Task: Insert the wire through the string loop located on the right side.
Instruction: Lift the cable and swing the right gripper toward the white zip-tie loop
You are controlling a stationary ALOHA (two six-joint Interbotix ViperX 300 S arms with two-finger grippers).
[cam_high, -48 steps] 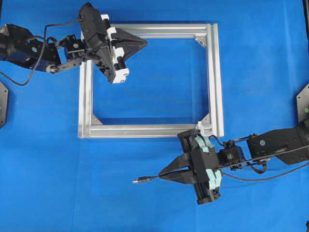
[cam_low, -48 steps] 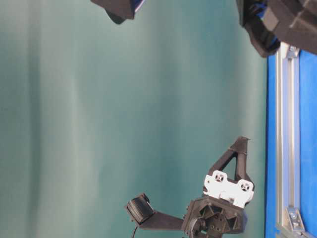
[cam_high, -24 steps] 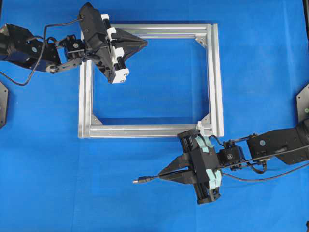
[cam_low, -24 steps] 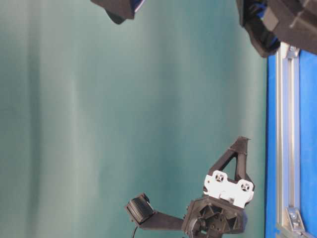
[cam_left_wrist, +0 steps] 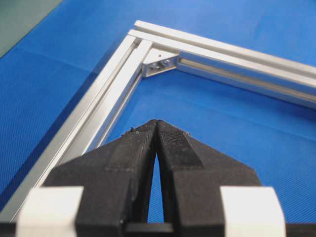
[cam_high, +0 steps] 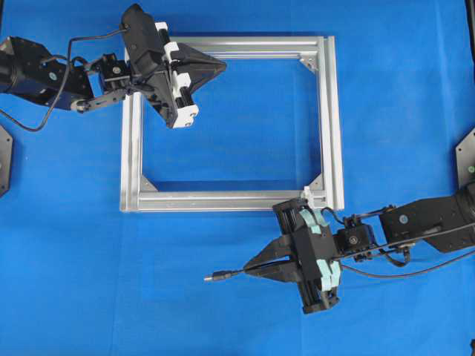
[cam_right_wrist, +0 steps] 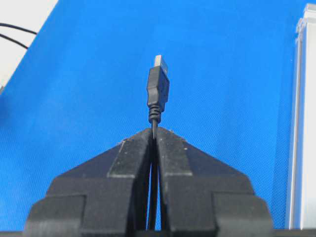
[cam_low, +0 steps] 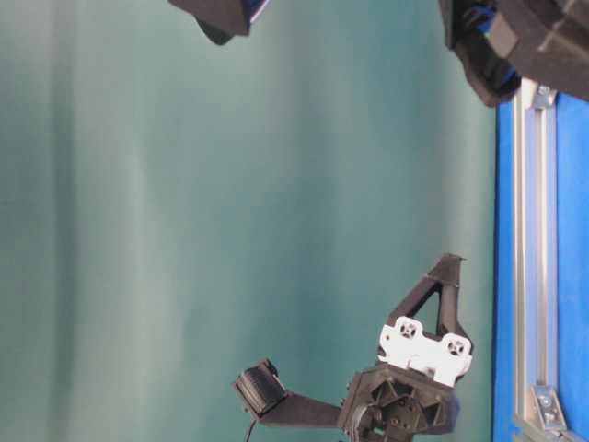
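My right gripper is clamped on the wire, the cable pinched between the jaws and the plug with its metal tip poking straight out ahead of the fingertips, pointing away from the aluminium frame. The frame's near corner lies just behind and beside the gripper body, so that side is tight, while ahead of the plug and to its far side I have nothing but open blue cloth to swing through. In the right wrist view the frame's bar runs along the edge, near but apart from the jaws. My left gripper has its jaws pressed together with nothing between them, hanging over the inside of the frame close to the top bar; ahead of it the frame's far corner bracket is well apart, with open cloth below. Compared with the earlier frames nothing has shifted: both arms and the plug sit exactly where they were. I cannot make out the string loop in any view; near the frame corner by my right gripper there is only a pale speck too small to read. The table-level view cuts off both arms and shows no wire.
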